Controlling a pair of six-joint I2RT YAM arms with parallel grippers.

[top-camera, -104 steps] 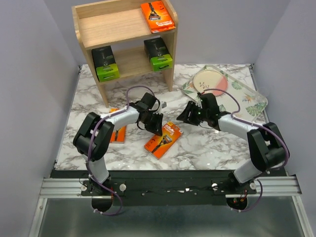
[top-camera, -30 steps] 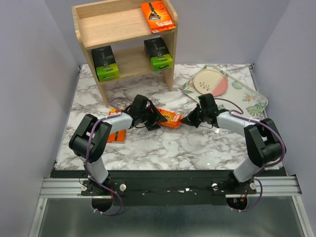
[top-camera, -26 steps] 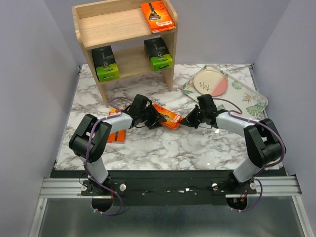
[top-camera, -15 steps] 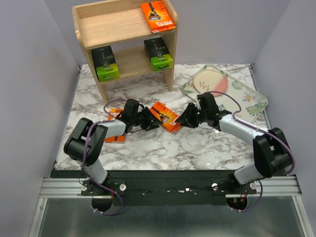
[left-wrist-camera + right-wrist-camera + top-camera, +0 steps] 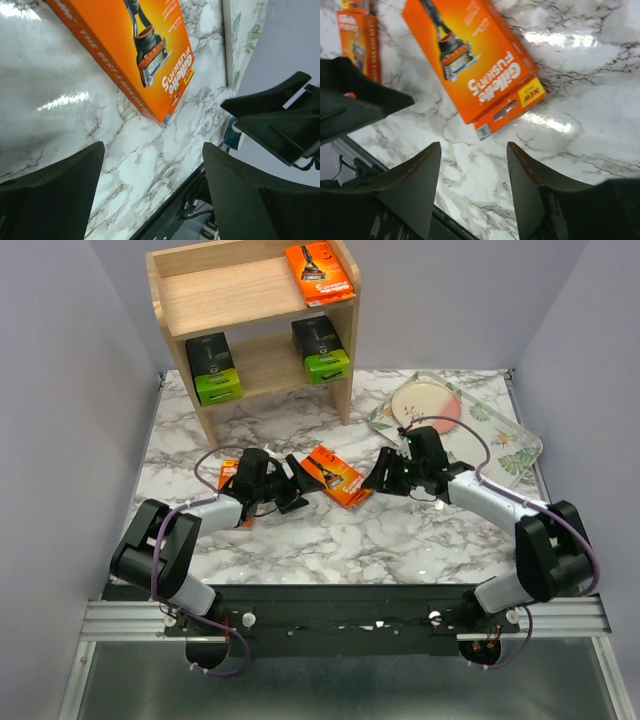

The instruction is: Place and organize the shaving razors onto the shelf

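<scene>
Lying flat on marble table point(image 5: 400, 530), orange razor pack point(image 5: 335, 476)

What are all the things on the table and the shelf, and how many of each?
shelf: one, light wood, at the back of the table
orange razor packs: three, orange; one on the shelf's top tier, one flat on the table between the grippers, one on the table by the left arm
dark razor packs: two, black with green ends; both on the lower tier
tray: one, floral, back right
plate: one, pink and cream, in the tray
table: one, white-grey marble
left gripper: one, black, open, left of the middle pack
right gripper: one, black, open, right of it
</scene>
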